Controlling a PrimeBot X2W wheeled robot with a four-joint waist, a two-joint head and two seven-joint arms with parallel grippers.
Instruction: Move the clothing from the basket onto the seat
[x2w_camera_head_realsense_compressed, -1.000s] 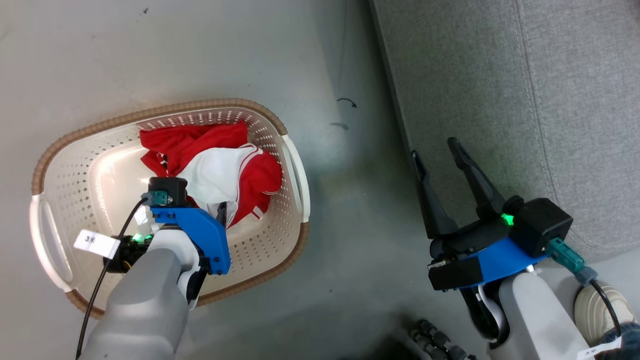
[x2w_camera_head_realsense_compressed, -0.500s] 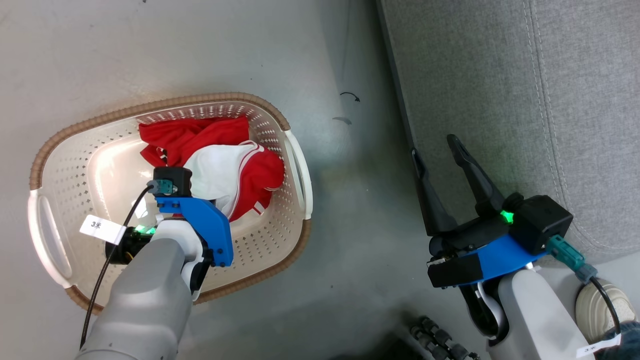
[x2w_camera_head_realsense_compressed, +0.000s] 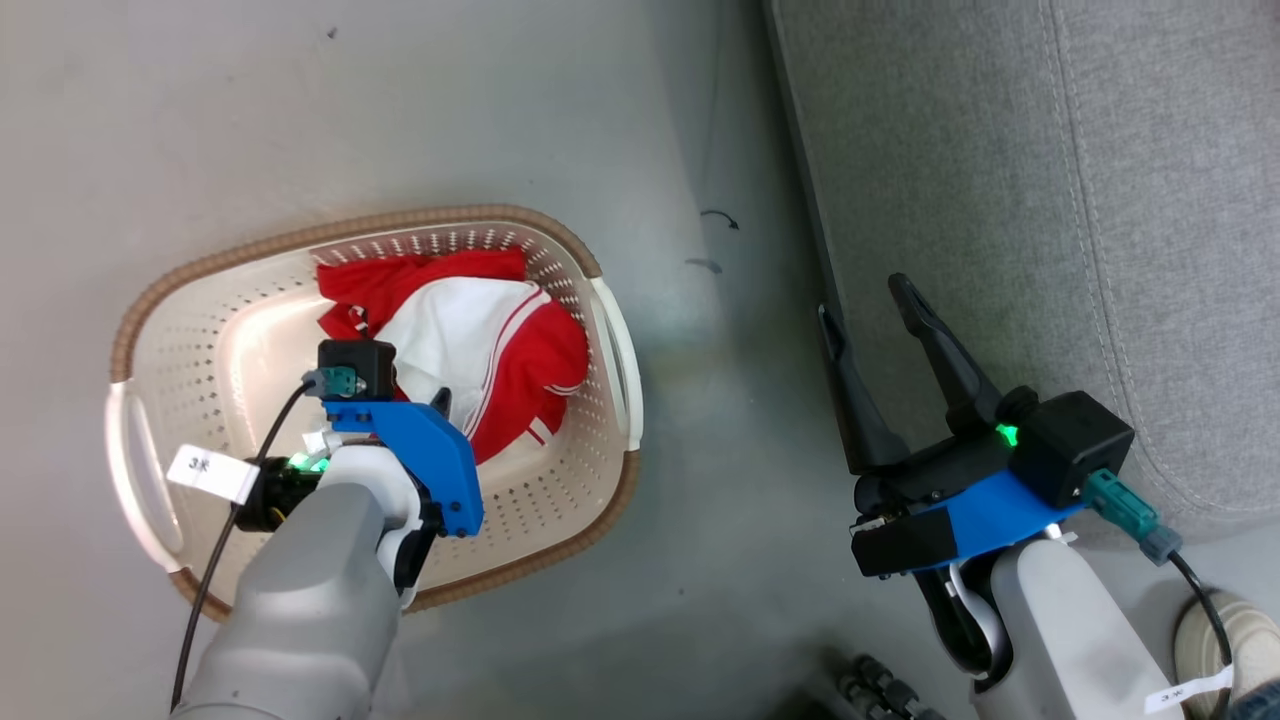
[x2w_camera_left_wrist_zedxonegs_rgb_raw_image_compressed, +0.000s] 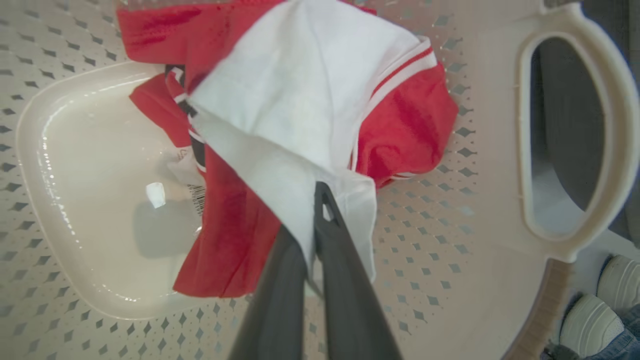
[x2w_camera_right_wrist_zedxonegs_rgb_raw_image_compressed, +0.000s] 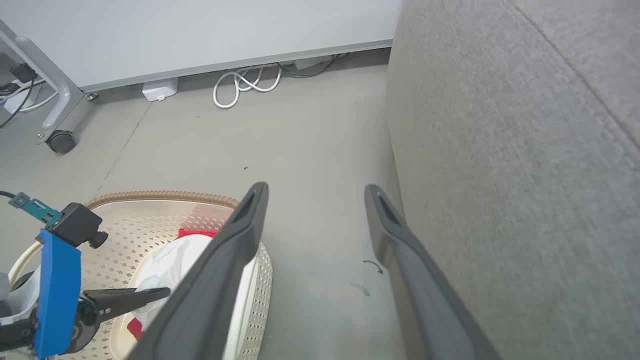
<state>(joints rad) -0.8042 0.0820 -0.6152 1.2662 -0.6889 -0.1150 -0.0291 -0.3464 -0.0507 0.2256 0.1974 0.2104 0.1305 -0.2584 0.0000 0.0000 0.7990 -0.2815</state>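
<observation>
I note left hand (x2w_camera_left_wrist_zedxonegs_rgb_raw_image_compressed: 315, 210) pinching limp red-and-white clothing (x2w_camera_left_wrist_zedxonegs_rgb_raw_image_compressed: 310, 90) in perforated cream plastic basket (x2w_camera_left_wrist_zedxonegs_rgb_raw_image_compressed: 500, 150); right hand (x2w_camera_head_realsense_compressed: 862, 300) spread beside grey woven seat (x2w_camera_head_realsense_compressed: 1000, 150).

Our left gripper (x2w_camera_left_wrist_zedxonegs_rgb_raw_image_compressed: 311, 215) has pinched shut on the white fold of the clothing (x2w_camera_left_wrist_zedxonegs_rgb_raw_image_compressed: 300, 90) in the basket (x2w_camera_head_realsense_compressed: 560, 490) — a second ago it stood open — and we find our head camera has shifted a little.
</observation>
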